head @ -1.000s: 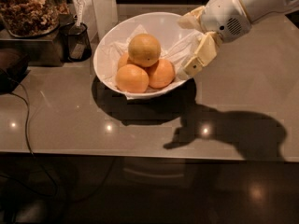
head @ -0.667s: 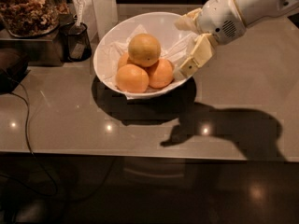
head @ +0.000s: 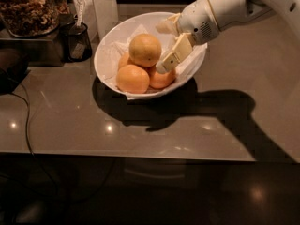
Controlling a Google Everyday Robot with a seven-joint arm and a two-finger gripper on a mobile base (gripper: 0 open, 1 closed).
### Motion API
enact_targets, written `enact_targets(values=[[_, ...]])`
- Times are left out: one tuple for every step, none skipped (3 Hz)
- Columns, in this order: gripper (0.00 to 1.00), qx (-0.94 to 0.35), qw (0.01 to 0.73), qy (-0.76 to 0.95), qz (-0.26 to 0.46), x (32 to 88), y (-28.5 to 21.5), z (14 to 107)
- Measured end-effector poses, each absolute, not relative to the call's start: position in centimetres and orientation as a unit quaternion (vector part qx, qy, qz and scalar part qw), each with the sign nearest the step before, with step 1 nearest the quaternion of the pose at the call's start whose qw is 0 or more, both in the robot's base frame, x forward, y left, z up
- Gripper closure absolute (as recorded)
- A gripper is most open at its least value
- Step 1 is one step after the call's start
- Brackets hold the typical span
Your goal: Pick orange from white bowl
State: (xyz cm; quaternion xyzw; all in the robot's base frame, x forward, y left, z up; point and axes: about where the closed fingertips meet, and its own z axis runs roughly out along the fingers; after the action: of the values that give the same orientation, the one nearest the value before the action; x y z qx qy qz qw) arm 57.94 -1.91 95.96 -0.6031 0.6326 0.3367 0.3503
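Note:
The pale yellow-orange orange (head: 145, 49) sits on top of three deeper orange fruits (head: 133, 78) in the white bowl (head: 105, 50), which is lined with crumpled white paper. My gripper (head: 165, 43) reaches in from the right over the bowl. It is open, with one finger (head: 171, 59) just right of the orange and the other finger (head: 168, 25) at the far rim. It holds nothing and sits close beside the orange.
A small black mesh cup (head: 77, 41) stands left of the bowl, with a glass jar of nuts (head: 28, 8) behind it. A dark cable (head: 27, 125) runs down the counter's left side. The counter's front edge (head: 140, 156) lies near the bottom.
My gripper has moved left and slightly down over the bowl, closer to the pale orange. The fruits and the bowl have not moved.

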Motion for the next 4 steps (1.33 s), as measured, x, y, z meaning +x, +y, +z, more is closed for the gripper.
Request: enact_targets(values=[[0.0,-0.6,0.339,0.632,0.354,58.8,-0.9,94.6],[0.0,-0.6,0.331,0.63,0.365,59.8,-0.3,93.6],[0.0,-0.604,0.324,0.625,0.374,60.8,0.5,92.8],[0.19,-0.606,0.319,0.62,0.383,61.3,0.9,92.0]])
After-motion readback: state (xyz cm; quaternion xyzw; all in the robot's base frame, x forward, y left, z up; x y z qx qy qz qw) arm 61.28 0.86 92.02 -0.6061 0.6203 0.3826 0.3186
